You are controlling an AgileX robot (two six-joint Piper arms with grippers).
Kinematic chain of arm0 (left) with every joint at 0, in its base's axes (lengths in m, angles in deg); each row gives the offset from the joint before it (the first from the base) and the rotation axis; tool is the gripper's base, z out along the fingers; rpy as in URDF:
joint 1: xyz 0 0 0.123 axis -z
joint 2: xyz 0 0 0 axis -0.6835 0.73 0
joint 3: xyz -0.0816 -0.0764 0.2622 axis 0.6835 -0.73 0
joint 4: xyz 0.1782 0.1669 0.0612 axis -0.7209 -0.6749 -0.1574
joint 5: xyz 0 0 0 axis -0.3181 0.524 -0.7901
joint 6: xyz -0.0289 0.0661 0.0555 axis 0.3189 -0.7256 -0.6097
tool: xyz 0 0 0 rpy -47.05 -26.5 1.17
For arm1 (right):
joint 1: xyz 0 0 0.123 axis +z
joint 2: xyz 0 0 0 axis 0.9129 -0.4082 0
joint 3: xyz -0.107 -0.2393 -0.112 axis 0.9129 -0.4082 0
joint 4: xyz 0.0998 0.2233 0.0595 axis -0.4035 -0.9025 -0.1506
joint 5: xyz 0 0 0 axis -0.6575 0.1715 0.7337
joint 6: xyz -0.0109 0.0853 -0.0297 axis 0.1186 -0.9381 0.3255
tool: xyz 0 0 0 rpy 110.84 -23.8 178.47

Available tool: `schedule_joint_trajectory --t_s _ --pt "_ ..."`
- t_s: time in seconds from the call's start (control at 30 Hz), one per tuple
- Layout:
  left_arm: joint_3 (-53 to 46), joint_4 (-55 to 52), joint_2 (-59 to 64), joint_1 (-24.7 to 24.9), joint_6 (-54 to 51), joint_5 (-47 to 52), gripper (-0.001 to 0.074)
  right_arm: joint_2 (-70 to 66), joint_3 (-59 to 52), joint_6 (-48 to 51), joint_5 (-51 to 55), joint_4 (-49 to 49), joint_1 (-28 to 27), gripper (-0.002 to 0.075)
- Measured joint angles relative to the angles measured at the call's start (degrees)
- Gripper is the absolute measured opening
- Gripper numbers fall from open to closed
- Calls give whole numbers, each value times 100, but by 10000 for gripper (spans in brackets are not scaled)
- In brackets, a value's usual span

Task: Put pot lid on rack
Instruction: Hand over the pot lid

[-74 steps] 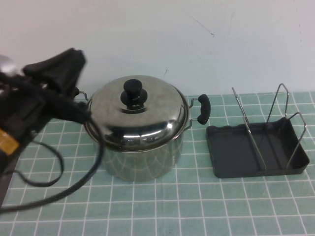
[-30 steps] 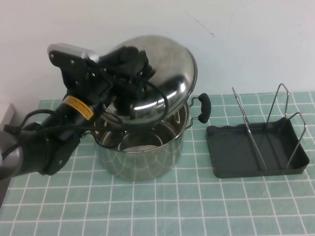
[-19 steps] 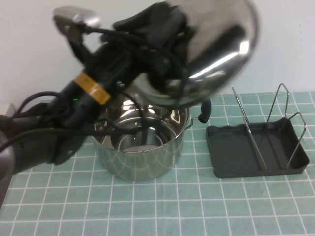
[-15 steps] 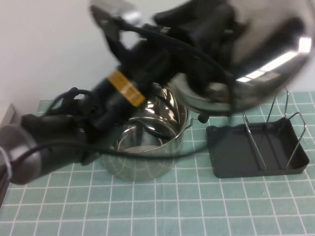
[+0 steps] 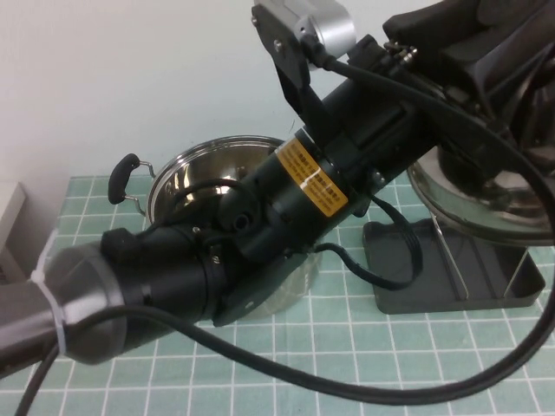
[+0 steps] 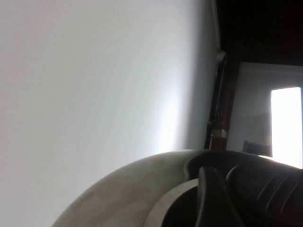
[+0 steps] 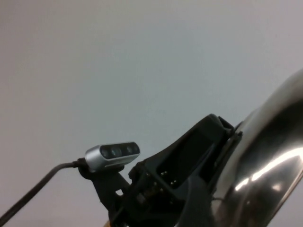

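Steel pot lid: right of frame, over rack, tilted for slotting.
Left gripper: upper right, apparently clamping lid; closure hidden.
Right gripper: unseen.

A table covered by a pale green mat with a white grid carries two things. A deep shiny steel pot, open at the top, with a black side handle, stands toward the back left. A dark grey rack with upright wire dividers sits to its right, apart from it. A black cable crosses above the front of the mat
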Motion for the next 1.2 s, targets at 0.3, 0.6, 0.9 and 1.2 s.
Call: schedule_joint_trajectory --t_s 0.3,0.6,0.9,1.2 --pt "0 4 0 331 -288 44 328 -1154 14 -219 548 -103 0 538" --pt "0 -317 22 331 54 354 328 -1517 107 142 1143 -206 12 148" --pt "25 -893 22 308 948 1255 529 -1530 107 961 884 -155 12 64" --pt "25 -1944 -421 -49 1112 2272 569 -1984 171 1764 157 -103 2 64"
